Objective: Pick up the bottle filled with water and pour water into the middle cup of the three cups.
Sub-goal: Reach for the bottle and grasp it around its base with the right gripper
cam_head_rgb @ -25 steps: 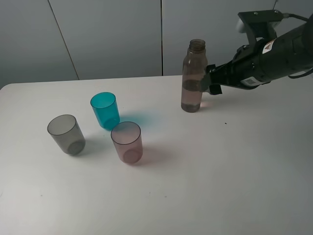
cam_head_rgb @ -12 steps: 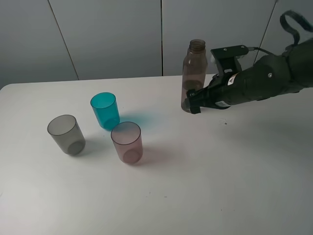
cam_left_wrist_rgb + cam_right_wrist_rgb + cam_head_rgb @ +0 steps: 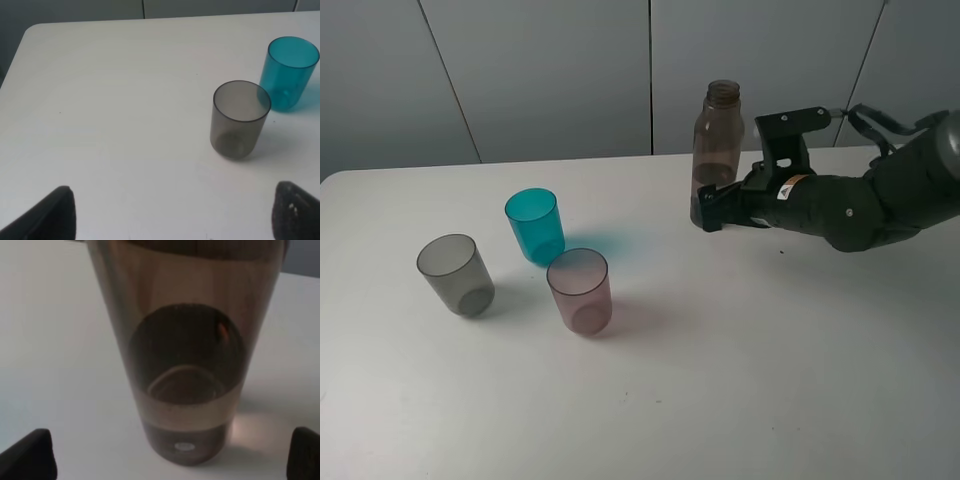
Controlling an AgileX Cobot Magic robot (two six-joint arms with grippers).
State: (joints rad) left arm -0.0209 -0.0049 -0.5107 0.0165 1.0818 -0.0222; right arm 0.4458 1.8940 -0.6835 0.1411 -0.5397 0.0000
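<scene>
The smoky brown bottle [image 3: 717,125] stands upright and uncapped at the back of the table, with water in its lower part [image 3: 186,365]. My right gripper [image 3: 706,212] is low at the bottle's base and covers it in the high view. It is open [image 3: 167,462], with the bottle just ahead between the two fingertips [image 3: 27,455]. The teal middle cup [image 3: 534,224] stands between the smoky grey cup [image 3: 455,273] and the pinkish-mauve cup [image 3: 580,290]. My left gripper [image 3: 175,220] is open and empty, back from the grey cup [image 3: 239,120] and the teal cup [image 3: 290,72].
The white table [image 3: 740,380] runs to a grey panelled wall [image 3: 540,70] behind the bottle. The three cups stand close together on the left half. The left arm is out of the high view.
My right arm has dropped and swung left, from beside the bottle's middle to low in front of its base. The bottle and cups have not moved.
</scene>
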